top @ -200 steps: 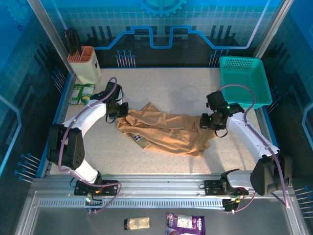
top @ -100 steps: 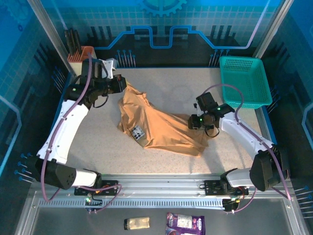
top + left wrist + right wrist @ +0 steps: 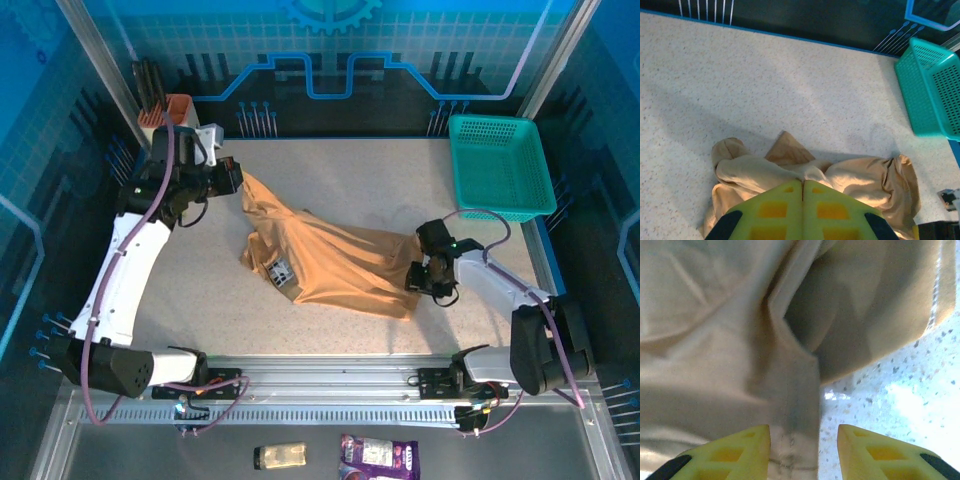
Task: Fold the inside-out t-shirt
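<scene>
We hold a corner of the t-shirt (image 3: 330, 262) up near the bench's (image 3: 350, 170) far-left corner in our clenched left claw (image 3: 232, 178), our right claw (image 3: 425, 275) half-open around its hem near the right edge, the cloth crumpled mid-bench with every fold left to make.

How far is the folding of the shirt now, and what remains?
Done: no fold shows; the t-shirt lies crumpled on the table, white tag up. In hand: the left gripper is shut on one lifted corner; the right gripper stands open around a hem at the opposite edge. Left: spreading it flat, then every fold.
</scene>
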You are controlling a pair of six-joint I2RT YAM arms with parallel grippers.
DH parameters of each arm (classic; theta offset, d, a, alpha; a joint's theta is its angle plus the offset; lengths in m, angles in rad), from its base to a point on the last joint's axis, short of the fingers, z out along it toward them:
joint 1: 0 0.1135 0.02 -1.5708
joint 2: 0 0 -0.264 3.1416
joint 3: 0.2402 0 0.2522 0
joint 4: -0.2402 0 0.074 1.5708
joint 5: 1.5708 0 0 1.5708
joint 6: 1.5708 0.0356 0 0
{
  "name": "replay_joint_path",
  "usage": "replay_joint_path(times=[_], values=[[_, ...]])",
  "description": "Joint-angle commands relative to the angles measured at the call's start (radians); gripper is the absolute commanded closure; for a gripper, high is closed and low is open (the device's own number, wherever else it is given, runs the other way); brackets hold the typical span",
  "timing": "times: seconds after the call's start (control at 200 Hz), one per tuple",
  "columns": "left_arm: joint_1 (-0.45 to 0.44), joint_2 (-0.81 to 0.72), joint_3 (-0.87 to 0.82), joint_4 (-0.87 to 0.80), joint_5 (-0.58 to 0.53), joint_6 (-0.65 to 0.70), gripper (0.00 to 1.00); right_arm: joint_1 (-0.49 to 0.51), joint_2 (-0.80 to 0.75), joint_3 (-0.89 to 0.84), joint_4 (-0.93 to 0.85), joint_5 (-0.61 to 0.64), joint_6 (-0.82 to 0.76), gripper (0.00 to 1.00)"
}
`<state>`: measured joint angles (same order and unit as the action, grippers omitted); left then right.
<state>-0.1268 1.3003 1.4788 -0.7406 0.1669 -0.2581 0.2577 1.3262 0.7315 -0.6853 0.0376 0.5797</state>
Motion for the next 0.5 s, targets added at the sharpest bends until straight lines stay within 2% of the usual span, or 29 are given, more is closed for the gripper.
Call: replay_joint_path(times=[0.0, 0.09, 0.215, 0.4, 0.495], values=[[0.012, -0.035, -0.040, -0.019, -0.021, 0.019, 1.00, -0.036, 0.026, -0.018, 0.092, -0.058, -0.014, 0.59], [0.016, -0.045, -0.063, -0.015, -0.018, 0.012, 1.00, -0.059, 0.057, -0.022, 0.115, -0.106, -0.028, 0.59], [0.019, -0.052, -0.074, -0.011, -0.012, 0.007, 1.00, -0.073, 0.078, -0.030, 0.136, -0.142, -0.035, 0.64], [0.023, -0.050, -0.063, -0.014, -0.012, 0.008, 1.00, -0.074, 0.039, -0.010, 0.094, -0.162, -0.025, 0.82], [0.024, -0.049, -0.060, -0.013, -0.012, 0.007, 1.00, -0.071, -0.018, 0.016, 0.046, -0.173, -0.021, 0.96]])
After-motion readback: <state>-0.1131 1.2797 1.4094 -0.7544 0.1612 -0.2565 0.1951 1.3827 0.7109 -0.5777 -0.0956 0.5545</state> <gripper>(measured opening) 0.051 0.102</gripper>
